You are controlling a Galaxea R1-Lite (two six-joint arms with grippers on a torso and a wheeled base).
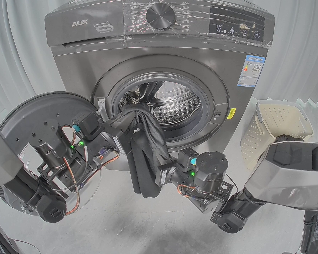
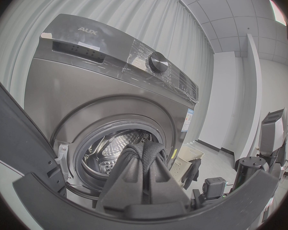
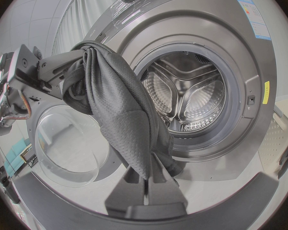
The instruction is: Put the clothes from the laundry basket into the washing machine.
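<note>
Left gripper (image 2: 144, 163) and right gripper (image 3: 146, 173) pinch the black mesh cloth (image 1: 146, 149); its hanging end could snag the grey washing machine's (image 1: 208, 64) rim.

Garment (image 1: 145, 149) across open drum mouth (image 1: 175, 106)

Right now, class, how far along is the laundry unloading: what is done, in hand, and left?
Done: the door is open. In hand: the left gripper and right gripper are both shut on a black garment just outside the drum, which looks empty. Left: put it in the basket, which has a dark piece draped over it.
</note>
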